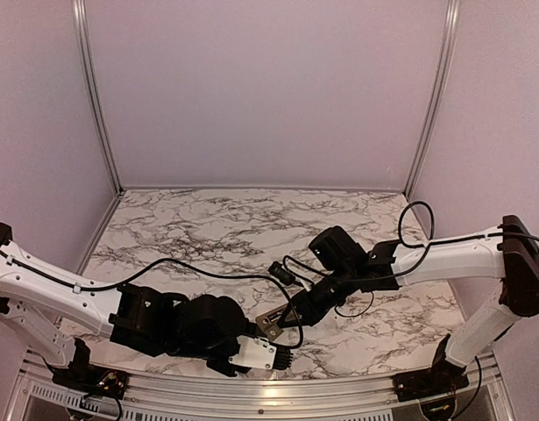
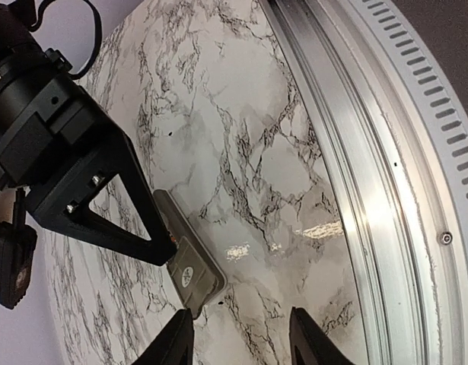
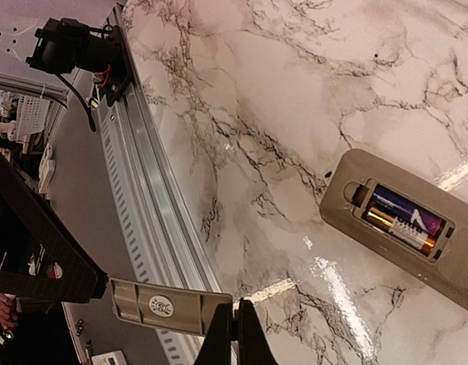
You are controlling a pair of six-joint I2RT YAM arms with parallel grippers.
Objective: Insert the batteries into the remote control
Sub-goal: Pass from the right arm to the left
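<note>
Near the remote control point(image 3: 342, 188), batteries point(image 3: 405, 219) seated, we list: right claw point(image 3: 234, 312) pinching the battery cover point(image 3: 169, 304); left claw point(image 2: 241, 334) half open, empty. Risk: tilted cover jams or slips.

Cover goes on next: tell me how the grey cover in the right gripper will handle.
The grey cover looks thin and flat, so probably light, maybe slightly flexible. The right gripper pinches only one end, so it could pivot when pushed.
</note>
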